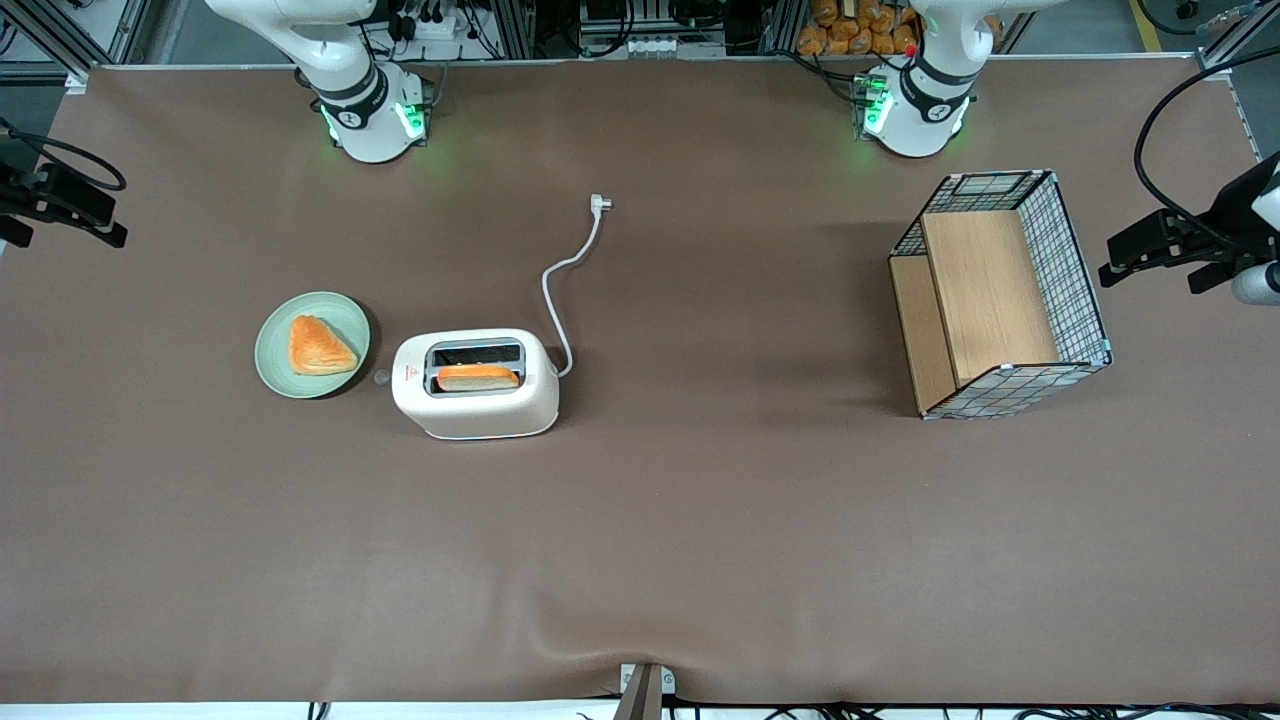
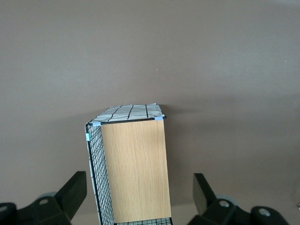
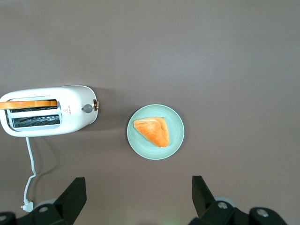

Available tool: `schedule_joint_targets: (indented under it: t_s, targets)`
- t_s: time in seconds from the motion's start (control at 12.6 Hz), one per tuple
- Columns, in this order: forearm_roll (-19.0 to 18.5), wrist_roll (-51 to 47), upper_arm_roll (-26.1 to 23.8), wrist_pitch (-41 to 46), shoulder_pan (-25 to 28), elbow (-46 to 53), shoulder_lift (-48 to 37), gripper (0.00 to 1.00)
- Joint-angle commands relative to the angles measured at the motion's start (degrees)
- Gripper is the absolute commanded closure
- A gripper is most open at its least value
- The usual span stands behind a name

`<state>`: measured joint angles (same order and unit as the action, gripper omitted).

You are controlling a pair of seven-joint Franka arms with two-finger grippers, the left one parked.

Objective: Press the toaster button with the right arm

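The task is at its very start, and nothing shows the toaster button (image 3: 87, 108) as pressed. The toaster (image 1: 476, 384) stands on the brown table (image 1: 700, 520), with a slice of bread (image 1: 478, 377) sitting high in the slot nearer the front camera. The button juts from the toaster's short end, the one facing the green plate (image 1: 312, 344) that holds a triangular pastry (image 1: 320, 346). The white cord (image 1: 572, 270) trails away from the toaster's other short end, unplugged. The right arm's tool (image 3: 139, 197) hangs high above the table at the working arm's end, released, its two fingers spread wide with nothing between them. The whole approach is left: travel to the toaster, descend to the knob, and push it.
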<state>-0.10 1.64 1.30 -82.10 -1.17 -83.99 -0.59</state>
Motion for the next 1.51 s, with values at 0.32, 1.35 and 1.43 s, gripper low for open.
schedule_joint_targets:
  t_s: [0.32, 1.35, 1.43]
  targets:
    - [-1.3, -0.7, -0.8, -0.8, -0.7, -1.5, -1.5, 0.00]
    - [-0.8, -5.5, -0.9, -1.0, -0.6, -1.5, -1.2, 0.00]
    - [-0.7, -5.5, -0.9, -1.0, -0.7, -1.6, -1.2, 0.00]
